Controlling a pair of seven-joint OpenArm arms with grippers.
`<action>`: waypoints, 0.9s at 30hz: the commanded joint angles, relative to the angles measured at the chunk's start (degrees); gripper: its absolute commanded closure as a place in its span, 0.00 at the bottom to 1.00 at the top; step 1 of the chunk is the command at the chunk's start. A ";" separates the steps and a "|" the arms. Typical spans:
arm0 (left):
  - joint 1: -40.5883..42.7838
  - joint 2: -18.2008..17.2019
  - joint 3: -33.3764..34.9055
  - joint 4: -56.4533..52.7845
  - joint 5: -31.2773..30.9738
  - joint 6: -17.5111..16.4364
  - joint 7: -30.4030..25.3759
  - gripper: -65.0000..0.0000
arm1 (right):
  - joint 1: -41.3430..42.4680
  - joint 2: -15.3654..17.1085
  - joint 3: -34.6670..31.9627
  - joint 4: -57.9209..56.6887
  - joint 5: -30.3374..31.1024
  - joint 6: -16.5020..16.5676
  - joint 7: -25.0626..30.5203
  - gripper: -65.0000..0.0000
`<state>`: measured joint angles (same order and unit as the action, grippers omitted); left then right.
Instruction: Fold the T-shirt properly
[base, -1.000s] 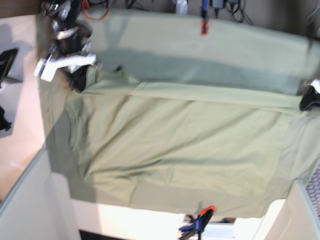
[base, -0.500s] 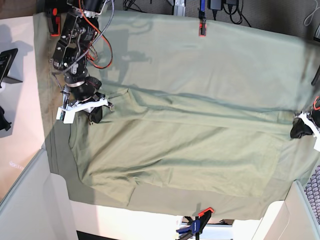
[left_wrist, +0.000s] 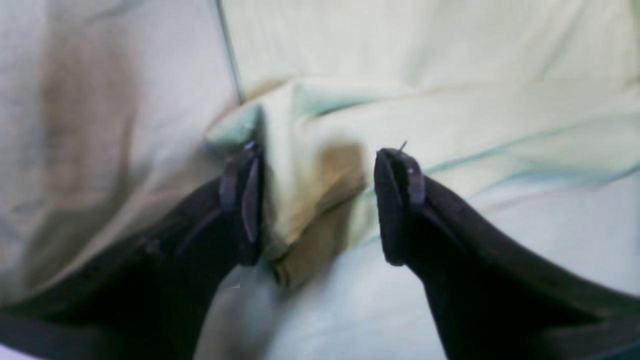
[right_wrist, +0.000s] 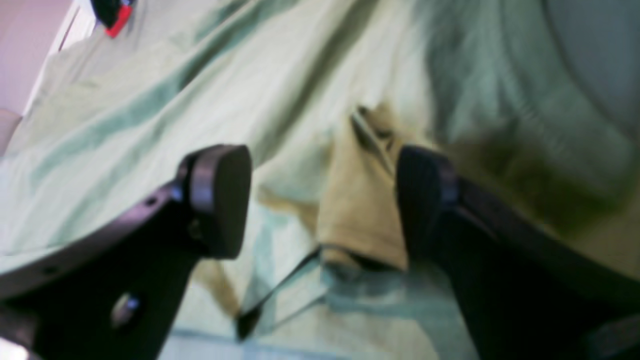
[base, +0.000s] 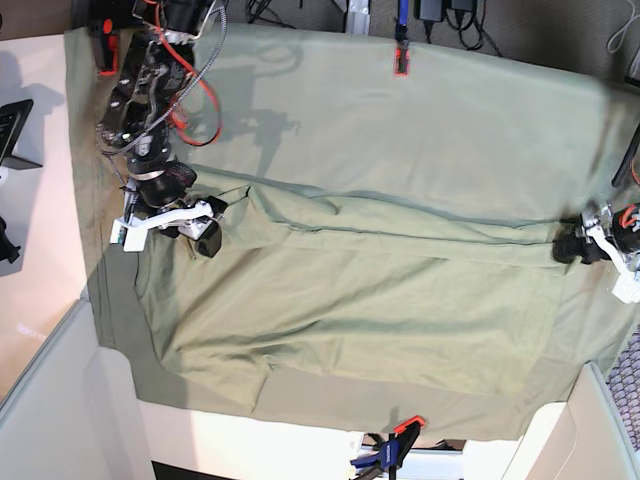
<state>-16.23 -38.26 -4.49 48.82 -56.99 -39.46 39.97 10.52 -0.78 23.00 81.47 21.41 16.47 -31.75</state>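
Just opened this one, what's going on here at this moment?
A two-armed robot is folding a pale green T-shirt laid out on a green tablecloth. The far edge has been folded toward the middle, leaving a long crease across the shirt. The right gripper sits at one end of that folded edge and the left gripper at the other. In both wrist views the jaws stand open with a bunch of shirt fabric between them, touching one finger but not clamped. The near side is not yet folded.

robot lab: clamped green tablecloth (base: 480, 130), cables (base: 455, 15), partitioned bench
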 joint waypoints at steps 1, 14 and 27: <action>-1.22 -1.79 -2.82 0.74 -2.99 -0.54 0.17 0.44 | 0.96 0.17 1.25 3.19 1.60 0.72 0.83 0.32; 11.23 -5.35 -14.14 0.74 -17.03 -0.54 7.54 0.44 | -10.99 -0.98 16.87 14.82 2.16 -2.14 -4.55 0.32; 12.55 -3.15 -14.14 0.76 -18.64 -0.54 7.69 0.44 | -3.19 -2.54 16.72 -1.97 7.61 -0.57 -4.07 0.32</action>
<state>-2.72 -39.70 -18.17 48.80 -74.35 -39.48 48.45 6.48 -3.20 40.10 79.11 28.45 15.64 -34.33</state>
